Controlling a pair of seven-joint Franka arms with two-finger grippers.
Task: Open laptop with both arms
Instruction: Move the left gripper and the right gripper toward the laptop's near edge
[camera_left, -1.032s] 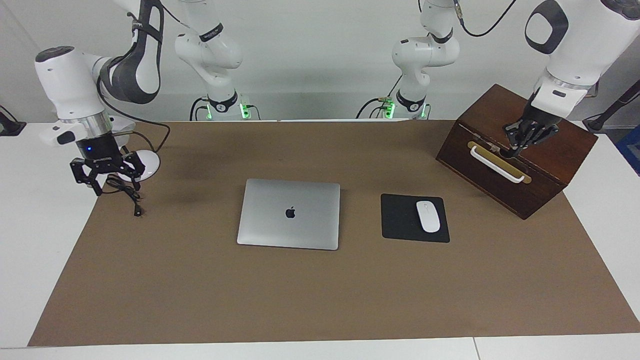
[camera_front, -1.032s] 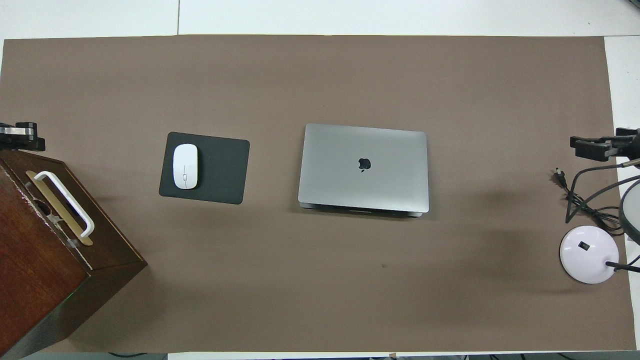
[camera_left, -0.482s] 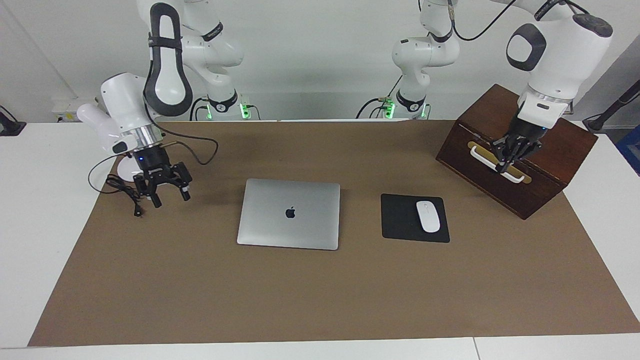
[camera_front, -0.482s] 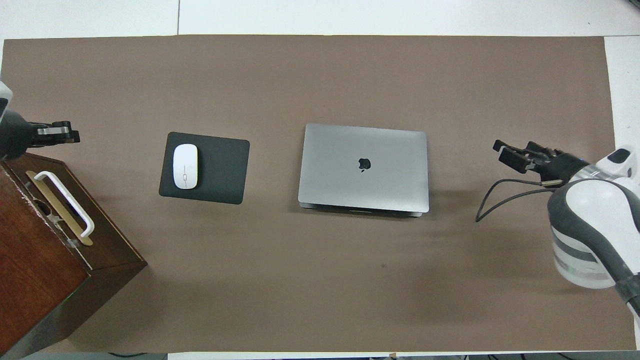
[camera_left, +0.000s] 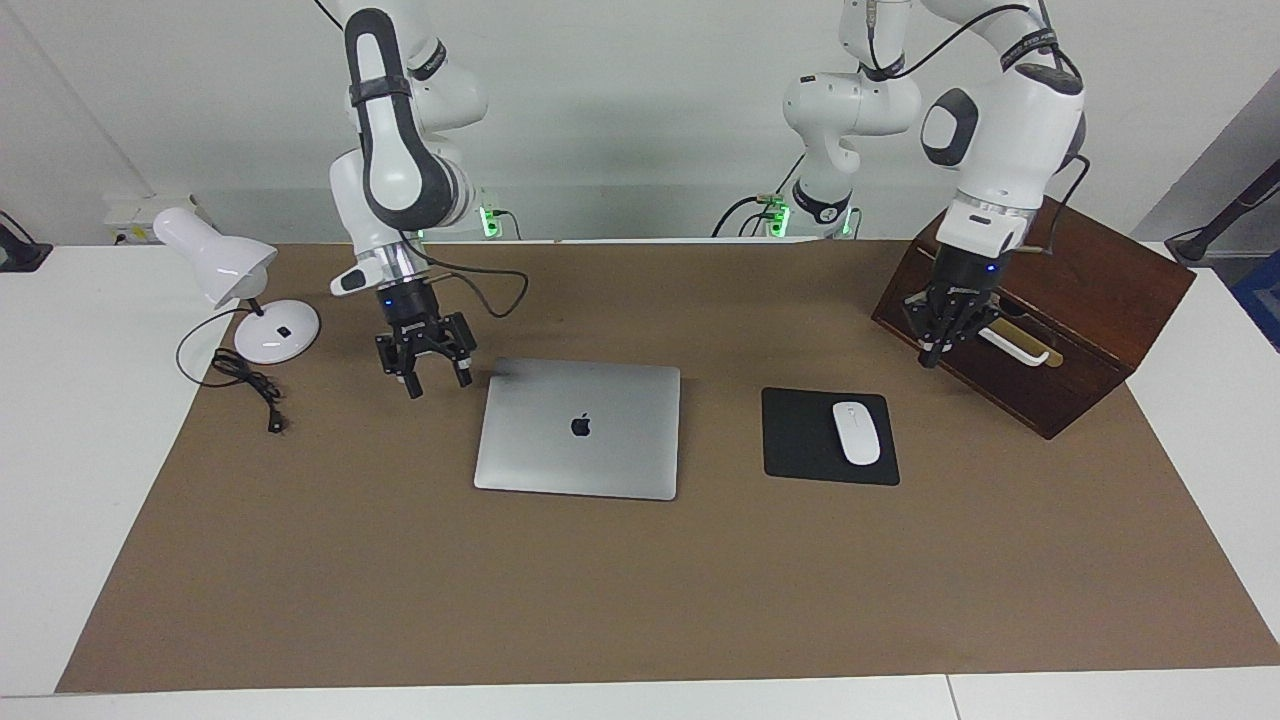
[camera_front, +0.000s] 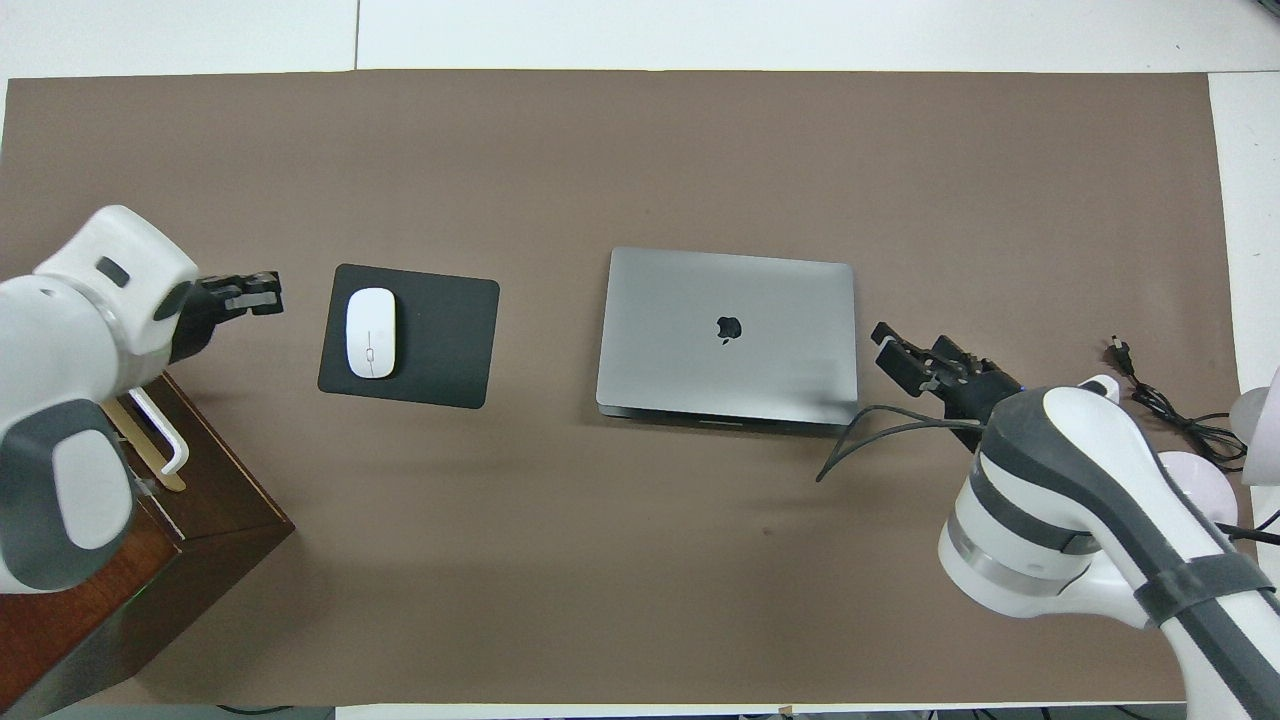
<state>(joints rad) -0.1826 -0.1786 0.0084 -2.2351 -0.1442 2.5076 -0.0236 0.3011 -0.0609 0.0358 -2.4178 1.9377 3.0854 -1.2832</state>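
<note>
Silver-grey laptop (camera_left: 578, 428) lies closed. I see my right gripper (camera_left: 437, 379), jaws spread, hanging just beside its corner. My left gripper (camera_left: 934, 350), jaws pressed together, hangs beside the wooden box (camera_left: 1090, 330).

Right gripper (camera_left: 434, 381) low, jaws apart; left gripper (camera_left: 933, 352) higher, jaws closed.

right end effector (camera_left: 436, 378): moved from lamp (camera_left: 240, 290) to beside laptop (camera_left: 578, 428) | left end effector (camera_left: 935, 352): off box (camera_left: 1060, 330) top

Brown-matted white table (camera_left: 60, 480), pale wall (camera_left: 640, 120)
</note>
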